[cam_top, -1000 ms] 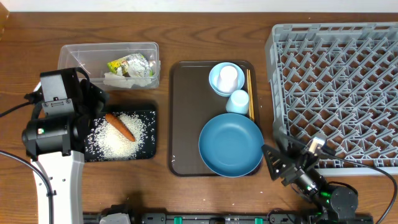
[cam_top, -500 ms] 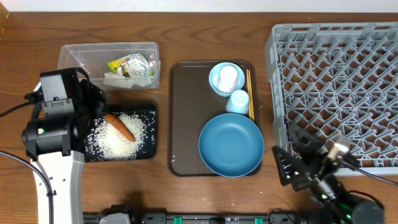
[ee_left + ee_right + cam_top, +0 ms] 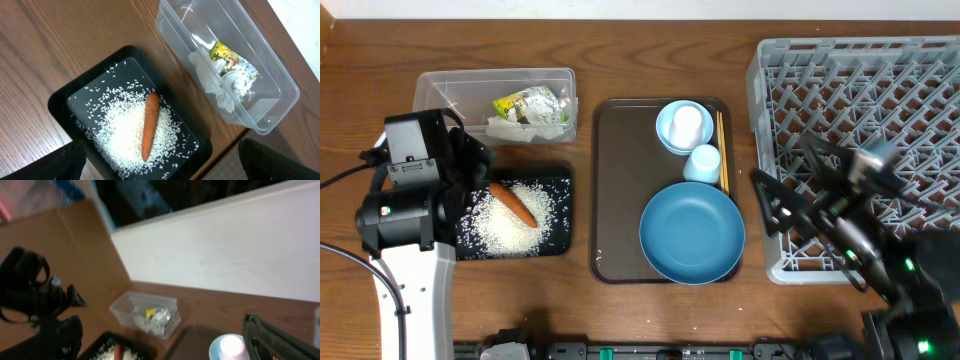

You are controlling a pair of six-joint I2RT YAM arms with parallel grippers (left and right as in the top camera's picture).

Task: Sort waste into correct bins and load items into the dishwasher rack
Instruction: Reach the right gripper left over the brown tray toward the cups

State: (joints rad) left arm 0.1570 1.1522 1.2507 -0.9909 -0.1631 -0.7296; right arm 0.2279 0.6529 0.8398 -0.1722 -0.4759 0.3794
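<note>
Rice (image 3: 505, 225) and a carrot (image 3: 512, 203) lie in the black tray (image 3: 558, 240). The clear tub (image 3: 440, 92) holds a yellow-green wrapper (image 3: 527, 103) and a white tissue (image 3: 515, 127). My left gripper (image 3: 160, 172) hangs open above the black tray with nothing between its fingers. On the brown tray sit the big blue bowl (image 3: 692, 232), a pale-blue cup (image 3: 703, 162), chopsticks (image 3: 722, 150) and a white cup (image 3: 687, 125) inside the small light-blue bowl (image 3: 667, 133). My right gripper (image 3: 795, 190) is open and empty, raised over the front-left corner of the grey rack (image 3: 880, 110).
The brown serving tray (image 3: 620, 190) lies between the two bins and the rack. The left arm's white body (image 3: 410, 290) covers the table's front left. The right wrist view is blurred, showing the tub (image 3: 145, 315) and a wall behind the table.
My right arm has risen from the table's front edge and swung up over the rack's front-left corner, still open. The left arm and all objects have stayed put.
</note>
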